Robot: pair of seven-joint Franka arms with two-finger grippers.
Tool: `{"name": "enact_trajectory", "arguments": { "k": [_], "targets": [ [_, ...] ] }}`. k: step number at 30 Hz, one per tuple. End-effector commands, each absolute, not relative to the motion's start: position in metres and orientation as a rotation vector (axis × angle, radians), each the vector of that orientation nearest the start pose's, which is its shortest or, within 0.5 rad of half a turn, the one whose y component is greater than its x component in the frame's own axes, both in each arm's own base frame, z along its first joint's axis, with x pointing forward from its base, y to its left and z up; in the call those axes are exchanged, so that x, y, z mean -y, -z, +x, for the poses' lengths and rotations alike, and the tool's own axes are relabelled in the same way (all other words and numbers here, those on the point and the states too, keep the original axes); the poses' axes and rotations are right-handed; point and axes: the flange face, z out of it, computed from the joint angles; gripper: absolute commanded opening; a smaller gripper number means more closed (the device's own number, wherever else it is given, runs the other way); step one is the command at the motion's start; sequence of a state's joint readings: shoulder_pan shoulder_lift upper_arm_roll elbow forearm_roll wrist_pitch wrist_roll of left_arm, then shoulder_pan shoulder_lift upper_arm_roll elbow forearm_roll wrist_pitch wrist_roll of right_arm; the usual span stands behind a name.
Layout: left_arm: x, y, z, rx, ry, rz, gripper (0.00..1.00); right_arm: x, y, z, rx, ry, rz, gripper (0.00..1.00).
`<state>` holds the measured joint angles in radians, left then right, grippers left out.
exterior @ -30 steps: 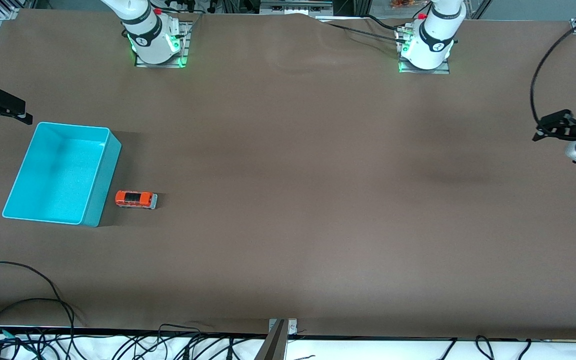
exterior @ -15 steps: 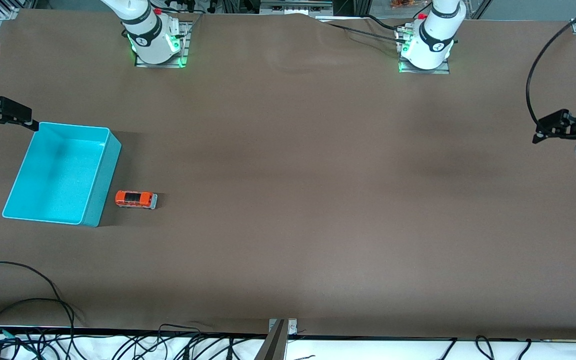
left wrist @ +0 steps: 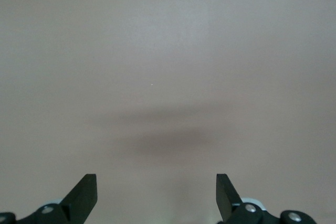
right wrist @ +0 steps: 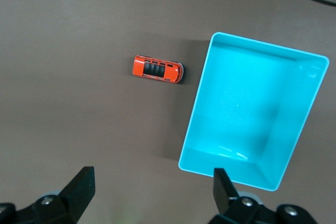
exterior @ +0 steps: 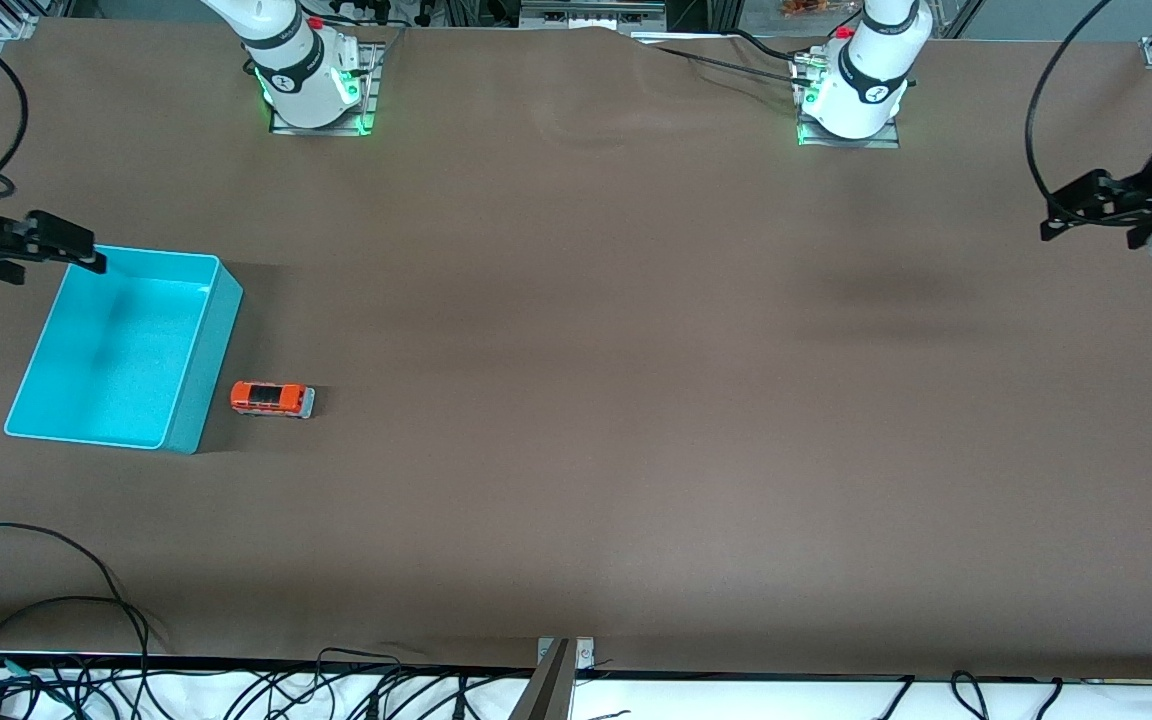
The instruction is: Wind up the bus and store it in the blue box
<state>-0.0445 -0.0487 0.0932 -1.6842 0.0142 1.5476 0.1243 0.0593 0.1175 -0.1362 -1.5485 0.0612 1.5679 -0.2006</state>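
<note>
Both pairs of jaws stand wide apart with nothing between them. Up in the air, the right gripper hangs over the blue box's corner farthest from the front camera, its fingers framing bare table in its wrist view, with the box and the bus spread out below and ahead of them. On its wheels, the bus sits just beside the box's long wall, not touching it. Well apart from both, the left gripper hovers over bare brown table at the left arm's end, fingers empty.

No readable text, label or number anywhere.
</note>
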Motion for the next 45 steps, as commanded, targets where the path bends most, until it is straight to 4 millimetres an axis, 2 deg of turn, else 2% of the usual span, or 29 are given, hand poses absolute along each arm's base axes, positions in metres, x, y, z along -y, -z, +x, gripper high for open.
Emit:
{"name": "enact_trajectory", "arguments": {
  "k": [1,5,12,19,22,24,29,32,39,45],
  "targets": [
    [-0.023,-0.595,0.523,-0.09,-0.116,-3.097,1.0,0.016,-0.552,0.585,0.15,-0.128,-3.067,1.0],
    [-0.021,-0.59,0.525,-0.095,-0.145,-3.097,1.0,0.005,-0.537,0.583,0.154,-0.116,-3.066,1.0],
    [-0.023,-0.594,0.532,-0.082,-0.13,-3.095,1.0,-0.011,-0.501,0.583,0.096,-0.105,-3.073,1.0],
    [-0.025,-0.595,0.532,-0.082,-0.126,-3.085,1.0,-0.028,-0.453,0.582,0.039,-0.049,-3.079,1.0],
    [-0.03,-0.602,0.534,-0.069,-0.105,-3.085,1.0,-0.03,-0.438,0.582,0.005,-0.024,-3.079,1.0],
    [-0.032,-0.599,0.537,-0.05,-0.112,-3.091,1.0,-0.03,-0.433,0.582,-0.013,-0.022,-3.08,1.0],
    [-0.038,-0.606,0.54,-0.025,-0.098,-3.091,1.0,-0.027,-0.415,0.584,-0.021,-0.069,-3.083,1.0],
    [-0.038,-0.606,0.54,-0.025,-0.105,-3.092,1.0,-0.026,-0.393,0.586,-0.032,-0.123,-3.083,1.0],
    [-0.055,-0.609,0.535,0.019,-0.118,-3.098,1.0,-0.028,-0.345,0.602,-0.334,-0.101,-3.086,1.0],
    [-0.055,-0.621,0.538,0.02,-0.078,-3.096,1.0,-0.027,-0.327,0.604,-0.351,-0.125,-3.099,1.0]
  ]
}}
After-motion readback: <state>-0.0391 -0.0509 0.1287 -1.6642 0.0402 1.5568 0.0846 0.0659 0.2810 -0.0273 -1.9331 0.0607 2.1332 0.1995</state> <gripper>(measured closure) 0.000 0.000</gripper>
